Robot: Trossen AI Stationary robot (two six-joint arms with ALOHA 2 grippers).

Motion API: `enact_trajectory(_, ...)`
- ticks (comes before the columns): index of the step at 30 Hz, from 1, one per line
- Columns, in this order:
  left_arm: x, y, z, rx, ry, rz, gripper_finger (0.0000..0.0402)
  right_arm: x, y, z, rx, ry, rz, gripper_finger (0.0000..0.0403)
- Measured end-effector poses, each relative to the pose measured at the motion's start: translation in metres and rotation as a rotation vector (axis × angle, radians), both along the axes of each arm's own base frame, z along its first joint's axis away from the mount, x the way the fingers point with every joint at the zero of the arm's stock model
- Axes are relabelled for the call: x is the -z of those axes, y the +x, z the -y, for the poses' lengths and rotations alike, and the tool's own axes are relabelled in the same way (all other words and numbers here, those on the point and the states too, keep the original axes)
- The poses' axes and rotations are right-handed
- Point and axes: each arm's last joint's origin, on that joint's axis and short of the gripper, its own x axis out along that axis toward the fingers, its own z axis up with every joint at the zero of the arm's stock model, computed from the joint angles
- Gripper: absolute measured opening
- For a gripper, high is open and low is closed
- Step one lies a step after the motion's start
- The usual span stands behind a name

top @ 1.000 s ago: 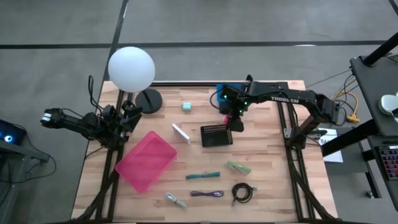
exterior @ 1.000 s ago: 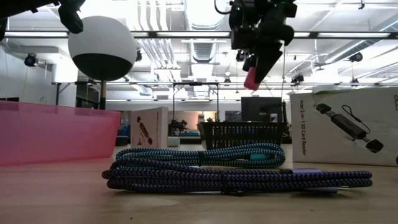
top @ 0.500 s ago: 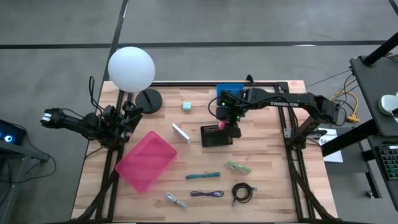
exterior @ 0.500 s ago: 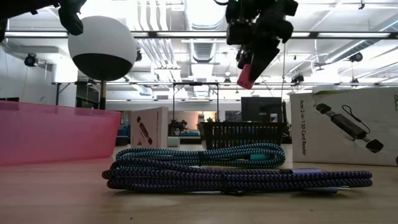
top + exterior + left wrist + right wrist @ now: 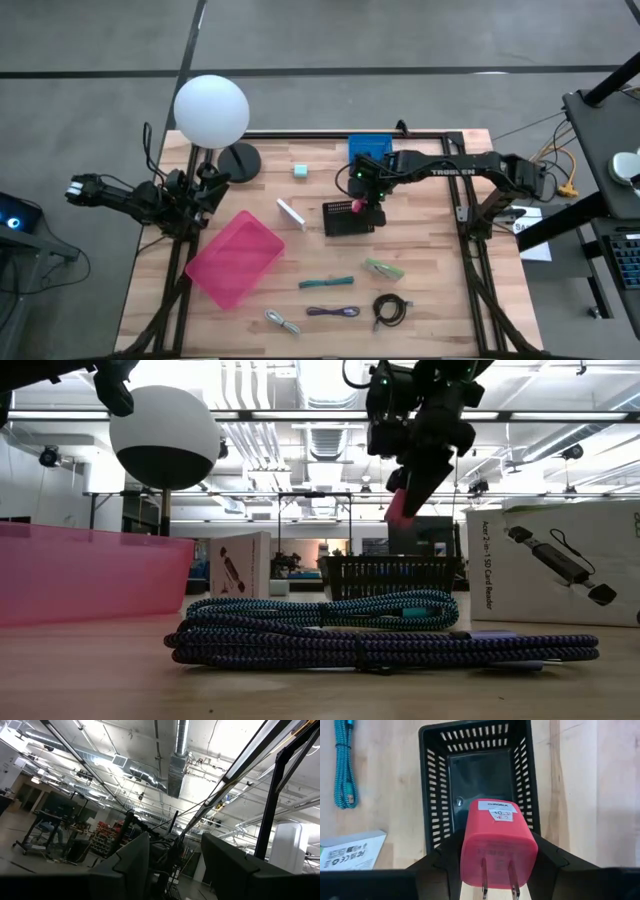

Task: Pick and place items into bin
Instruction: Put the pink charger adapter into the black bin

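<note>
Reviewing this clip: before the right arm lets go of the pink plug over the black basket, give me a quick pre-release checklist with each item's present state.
1. Grip: right gripper shut on the pink charger plug, prongs toward the camera: ok.
2. Plug over the black basket opening in the right wrist view: ok.
3. Basket interior appears empty: ok.
4. Plug well above the basket rim in the low view; drop height safe: cannot tell.
5. Left gripper open, left arm parked at the table's left edge: ok.
6. White box and teal cable lie outside the basket: ok.

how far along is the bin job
Nothing looks done yet: the black basket shows no item inside. In hand: the right gripper holds a pink plug charger above it. Left: the cables, mint cube, white bar.
</note>
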Motion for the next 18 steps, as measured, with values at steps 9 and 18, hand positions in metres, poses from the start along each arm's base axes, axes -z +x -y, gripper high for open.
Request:
enact_trajectory(9,0.000,0.000,0.000,0.002,-0.002,0.001,0.0167,0.019,-0.003,-0.003,0.065,0.030,0.005,0.0143)
enact_trajectory(18,0.000,0.000,0.000,0.002,-0.003,0.001,0.0167,0.033,-0.004,-0.007,0.058,0.027,0.032,0.0144)
